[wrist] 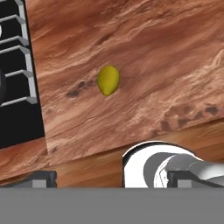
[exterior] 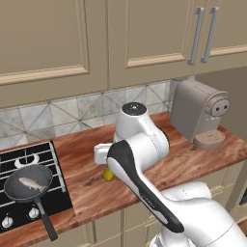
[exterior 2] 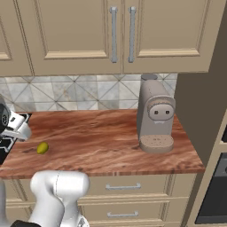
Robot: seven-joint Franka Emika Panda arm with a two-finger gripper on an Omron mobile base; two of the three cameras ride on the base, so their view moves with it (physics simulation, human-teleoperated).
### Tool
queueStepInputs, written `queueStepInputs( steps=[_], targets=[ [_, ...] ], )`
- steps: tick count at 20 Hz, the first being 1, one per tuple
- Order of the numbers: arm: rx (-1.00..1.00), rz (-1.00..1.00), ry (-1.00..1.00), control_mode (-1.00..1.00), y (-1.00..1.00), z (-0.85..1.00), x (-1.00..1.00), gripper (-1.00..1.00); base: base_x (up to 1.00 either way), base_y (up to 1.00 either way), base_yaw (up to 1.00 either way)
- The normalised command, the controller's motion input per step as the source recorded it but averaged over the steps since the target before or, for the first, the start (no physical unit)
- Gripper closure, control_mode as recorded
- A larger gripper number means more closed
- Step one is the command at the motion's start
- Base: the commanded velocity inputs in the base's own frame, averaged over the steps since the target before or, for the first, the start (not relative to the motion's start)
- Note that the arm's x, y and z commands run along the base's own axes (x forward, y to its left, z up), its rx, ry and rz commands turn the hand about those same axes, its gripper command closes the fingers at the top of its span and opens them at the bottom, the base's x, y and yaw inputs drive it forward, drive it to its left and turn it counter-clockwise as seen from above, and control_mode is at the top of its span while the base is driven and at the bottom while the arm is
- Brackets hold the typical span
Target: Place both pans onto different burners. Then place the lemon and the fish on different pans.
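Wooden tabletop [exterior 2: 97, 137] lies bare around the lemon [wrist: 108, 80], near the hob [exterior: 29, 164] edge; the hand [wrist: 107, 179] hovers above, spread, holding nothing.

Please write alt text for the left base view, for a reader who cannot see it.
The fish lies in a pan on the black hob; the lemon sits on the wooden counter beside the white arm.
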Motion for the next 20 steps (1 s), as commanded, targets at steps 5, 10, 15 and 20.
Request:
queueStepInputs(
  steps=[5,10,15,20],
  targets=[
    [0.03,0.00,0.00,-1.00,-0.22,-0.08,0.52,-1.00,0.00,0.00,0.00],
    [0.03,0.00,0.00,-1.00,-0.03,-0.06,0.44,-1.00,0.00,0.00,0.00],
    [0.00,0.00,0.00,-1.00,0.00,-0.29,0.38,-1.00,0.00,0.00,0.00],
    [0.00,0.00,0.00,-1.00,0.00,-0.29,0.33,-1.00,0.00,0.00,0.00]
  ],
)
